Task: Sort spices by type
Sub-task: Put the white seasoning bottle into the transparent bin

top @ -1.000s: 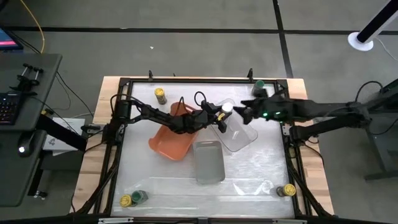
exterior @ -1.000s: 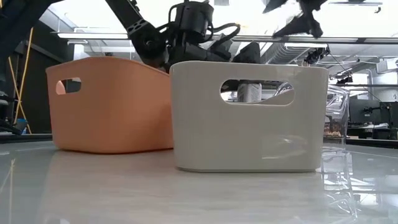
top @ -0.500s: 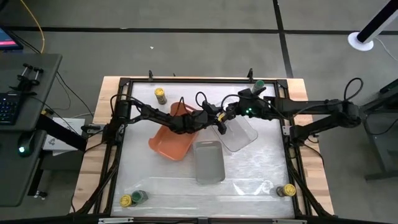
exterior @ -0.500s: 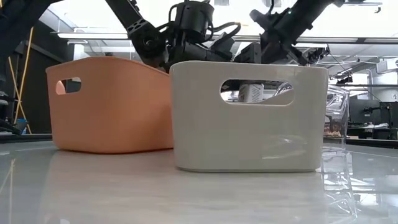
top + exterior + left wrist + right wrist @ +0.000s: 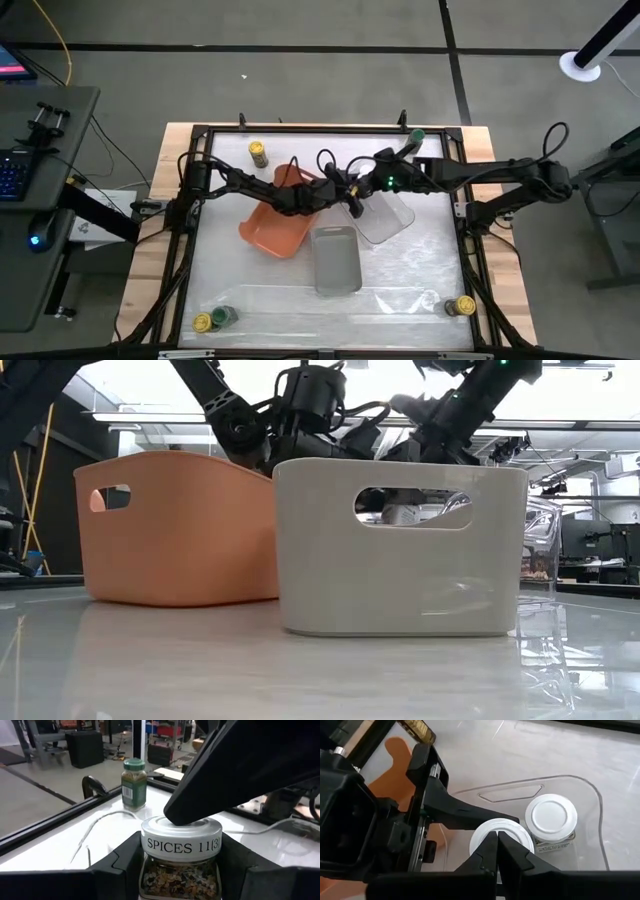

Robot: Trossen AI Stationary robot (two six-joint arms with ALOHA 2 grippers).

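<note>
My left gripper (image 5: 181,870) is shut on a white-lidded spice jar (image 5: 181,845) labelled SPICES, at the table's middle (image 5: 352,186), beside the clear tray (image 5: 388,218). My right gripper (image 5: 497,839) is shut, and its tips are on that jar's lid. A second white-lidded jar (image 5: 551,817) stands in the clear tray. Loose jars stand on the table: a green-lidded one (image 5: 134,782) at the far right (image 5: 415,135), a yellow-lidded one (image 5: 258,152) at the far left, two (image 5: 213,319) at the near left and one (image 5: 463,306) at the near right. My left gripper pinches the jar's glass body just under the lid (image 5: 150,870) between its two fingers, one on each side, coming about level from the table's left. The jar stands upright; its base is hidden. My right gripper rests its shut fingertips (image 5: 175,817) on the lid's flat top (image 5: 517,836), slanting down from the table's right.
The orange tray (image 5: 275,228) lies under my left arm and the grey tray (image 5: 336,260) sits just nearer than both grippers. The clear tray lies under my right arm. A black frame (image 5: 190,200) runs round the table.
My right gripper has gone toward the table's left and down to the jar in my left gripper. It has shut, and its tips now rest on the lid. My left gripper and the jar have kept still.
</note>
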